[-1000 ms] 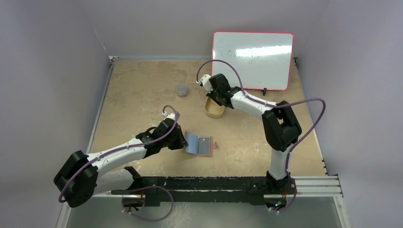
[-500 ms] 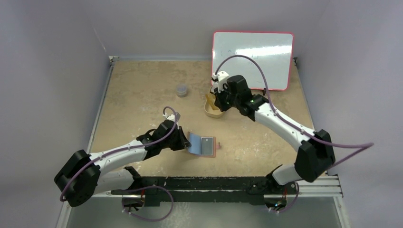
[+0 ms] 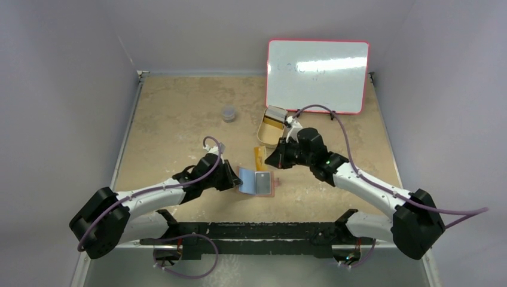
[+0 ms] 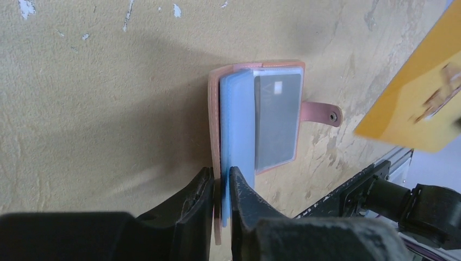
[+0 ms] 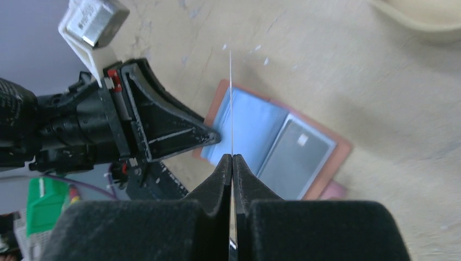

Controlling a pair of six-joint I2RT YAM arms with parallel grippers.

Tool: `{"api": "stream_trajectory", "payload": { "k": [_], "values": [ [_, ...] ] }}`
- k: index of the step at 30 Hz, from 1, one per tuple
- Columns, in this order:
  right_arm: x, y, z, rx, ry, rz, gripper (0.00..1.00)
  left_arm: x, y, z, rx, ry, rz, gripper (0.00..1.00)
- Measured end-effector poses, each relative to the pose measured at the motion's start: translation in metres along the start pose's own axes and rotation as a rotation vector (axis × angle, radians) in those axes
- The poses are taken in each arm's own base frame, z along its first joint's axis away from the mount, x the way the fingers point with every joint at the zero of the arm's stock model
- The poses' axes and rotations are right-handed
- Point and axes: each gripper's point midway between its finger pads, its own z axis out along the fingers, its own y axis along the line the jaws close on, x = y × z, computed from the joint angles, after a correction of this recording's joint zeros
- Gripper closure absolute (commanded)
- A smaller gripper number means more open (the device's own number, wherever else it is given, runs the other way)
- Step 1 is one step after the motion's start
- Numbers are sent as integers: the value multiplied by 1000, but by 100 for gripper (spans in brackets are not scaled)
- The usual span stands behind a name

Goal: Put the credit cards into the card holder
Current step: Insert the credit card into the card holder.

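Right hand (image 5: 232,159) swung over card holder (image 4: 318,113), pinching yellow card (image 4: 418,103) — left hand (image 4: 221,180) clamps holder's edge.

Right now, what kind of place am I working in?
Probably a robot lab test cell: plain grey walls box in a tan tabletop, the left arm and right arm are bolted to a rail at its near edge, and a red-framed whiteboard stands at the back.

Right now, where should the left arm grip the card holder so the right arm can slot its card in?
Pinch the card holder's left cover edge together with the blue sleeve, coming in flat from the left, where the left gripper's jaws sit now. That edge is thin and free. The grey card and strap occupy the right side, where the right gripper brings the yellow card.
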Motion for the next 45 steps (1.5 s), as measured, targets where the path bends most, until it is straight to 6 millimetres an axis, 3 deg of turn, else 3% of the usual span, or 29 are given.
{"api": "stream_trajectory", "payload": {
  "k": [7,14,17,28,38,45],
  "values": [
    [52,-3,15,-16,99,120,100,1,6,0,-18,-5,-1,79],
    [75,-20,23,17,139,180,100,4,14,-4,-31,-8,-1,79],
    [83,-25,24,22,151,199,100,4,14,-6,-26,-15,0,83],
    [98,-32,33,13,174,256,100,5,17,-7,-34,-15,0,84],
    [94,-36,36,9,145,307,100,4,23,-11,-63,-30,0,77],
    [94,-40,39,11,140,334,100,1,24,-13,-69,-43,3,100]
  ]
}}
